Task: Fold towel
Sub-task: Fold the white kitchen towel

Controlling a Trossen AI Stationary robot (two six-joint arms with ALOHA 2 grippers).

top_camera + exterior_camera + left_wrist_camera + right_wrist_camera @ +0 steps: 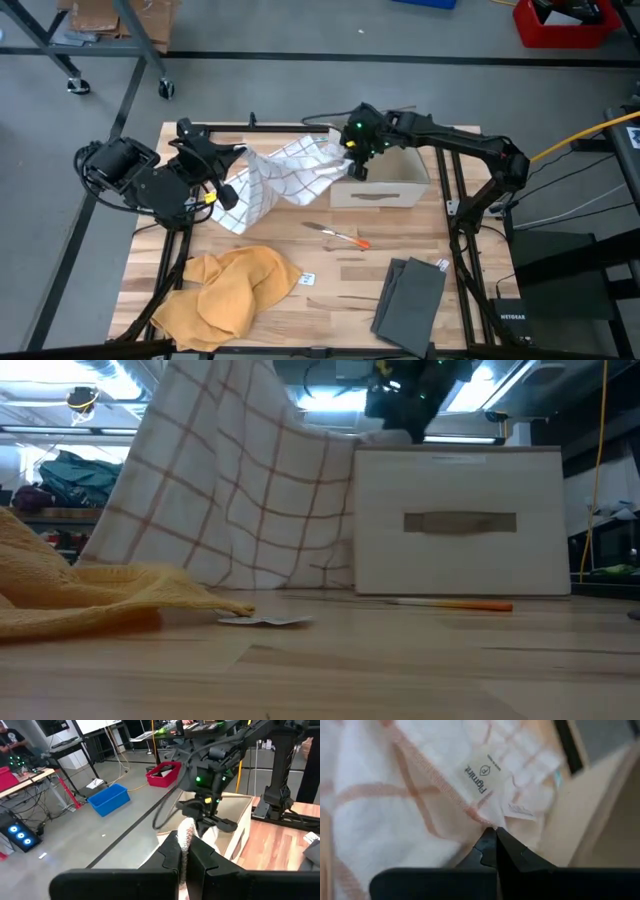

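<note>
- A white cloth towel with a thin red check [285,172] hangs stretched above the far side of the wooden slatted table [330,262], beside a pale wooden box [385,180].
- The left gripper [222,190] is clamped on the towel's left corner.
- The right gripper [356,165] pinches its right corner by the label.
- A crumpled mustard-yellow cloth [225,292], a folded dark grey cloth [410,296] and an orange-handled tool [340,235] lie nearer.
</note>
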